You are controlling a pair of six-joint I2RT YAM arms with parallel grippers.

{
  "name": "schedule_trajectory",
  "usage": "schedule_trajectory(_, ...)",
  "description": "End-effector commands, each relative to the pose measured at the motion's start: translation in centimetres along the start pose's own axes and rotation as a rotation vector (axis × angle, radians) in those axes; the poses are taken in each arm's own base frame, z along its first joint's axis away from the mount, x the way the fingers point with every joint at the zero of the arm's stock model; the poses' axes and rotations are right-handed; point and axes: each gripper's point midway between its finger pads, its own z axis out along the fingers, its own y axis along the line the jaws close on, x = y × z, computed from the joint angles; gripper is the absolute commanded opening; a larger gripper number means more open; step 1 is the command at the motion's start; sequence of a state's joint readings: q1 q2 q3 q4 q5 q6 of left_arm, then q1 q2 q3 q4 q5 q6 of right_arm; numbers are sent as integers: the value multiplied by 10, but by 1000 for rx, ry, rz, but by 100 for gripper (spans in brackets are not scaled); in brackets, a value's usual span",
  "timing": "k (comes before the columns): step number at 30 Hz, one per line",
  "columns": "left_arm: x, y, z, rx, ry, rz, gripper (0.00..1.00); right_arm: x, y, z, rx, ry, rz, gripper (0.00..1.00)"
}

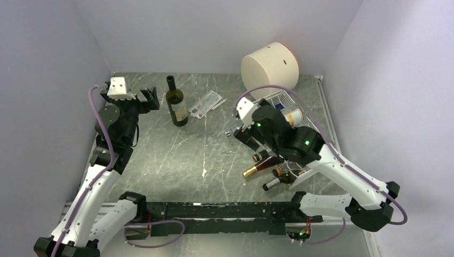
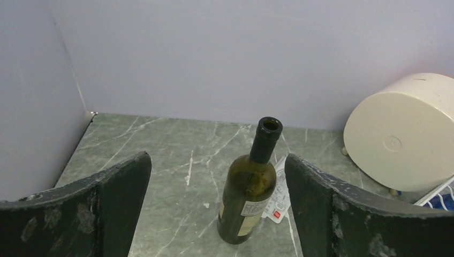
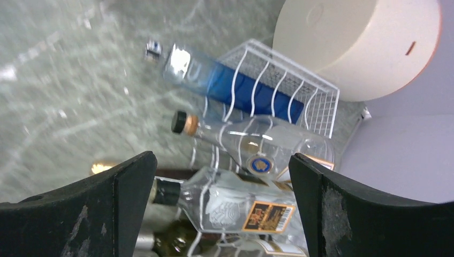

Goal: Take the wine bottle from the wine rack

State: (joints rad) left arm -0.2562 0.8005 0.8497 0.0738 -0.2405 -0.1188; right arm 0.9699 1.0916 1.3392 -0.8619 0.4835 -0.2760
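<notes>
1. Top view: the white thin-wire wine rack sits on a marbled grey surface, with several bottles lying across it. The dark-green glass wine bottle stands upright well left of the rack. The left pincer, released, is farther left. The right pincer, released, hangs over the rack's left side.
2. Left wrist: scuffed black fingers frame the bottle's uncorked mouth. Only a wire corner of the rack shows.
3. Right wrist: here the rack's wavy wires show most clearly, cradling a blue bottle and clear labelled ones.
</notes>
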Motion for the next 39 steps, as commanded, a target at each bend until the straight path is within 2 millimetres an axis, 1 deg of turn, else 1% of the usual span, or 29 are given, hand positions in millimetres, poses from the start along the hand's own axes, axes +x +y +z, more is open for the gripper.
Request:
schedule_trajectory(1, -21, -9, -2, 43, -46, -8, 98, 51, 15, 13, -90, 210, -318, 100)
schedule_trajectory(2, -20, -10, -3, 50, -48, -8, 98, 59, 15, 17, -86, 239, -356, 100)
schedule_trajectory(4, -21, -13, -4, 58, -51, -7, 99, 64, 16, 23, -76, 266, -392, 100)
schedule_trajectory(8, -20, -15, -2, 65, -43, -12, 100, 71, 18, 39, -59, 323, -448, 100)
schedule_trajectory(14, -18, -18, -1, 74, -32, -18, 99, 77, 13, 62, -4, 399, -559, 100)
schedule_trajectory(16, -19, -19, -1, 78, -31, -27, 99, 78, 8, 70, 20, 416, -610, 97)
schedule_trajectory(18, -21, -23, -3, 101, -36, -30, 99, 83, 8, 78, 14, 436, -640, 94)
schedule_trajectory(20, -23, -25, -5, 110, -45, -26, 99, 88, 9, 84, 18, 455, -674, 93)
schedule_trajectory(22, -24, -24, -6, 97, -47, -29, 99, 92, 8, 92, 32, 465, -704, 93)
schedule_trajectory(26, -27, -27, -8, 106, -52, -30, 99, 101, 4, 109, 15, 486, -729, 94)
schedule_trajectory(31, -27, -28, -10, 105, -54, -28, 99, 103, 0, 126, 23, 478, -757, 92)
schedule_trajectory(36, -27, -28, -11, 94, -59, -22, 99, 114, 1, 140, 7, 511, -788, 89)
schedule_trajectory(39, -25, -32, -11, 113, -53, -20, 99, 115, 1, 146, 7, 512, -805, 87)
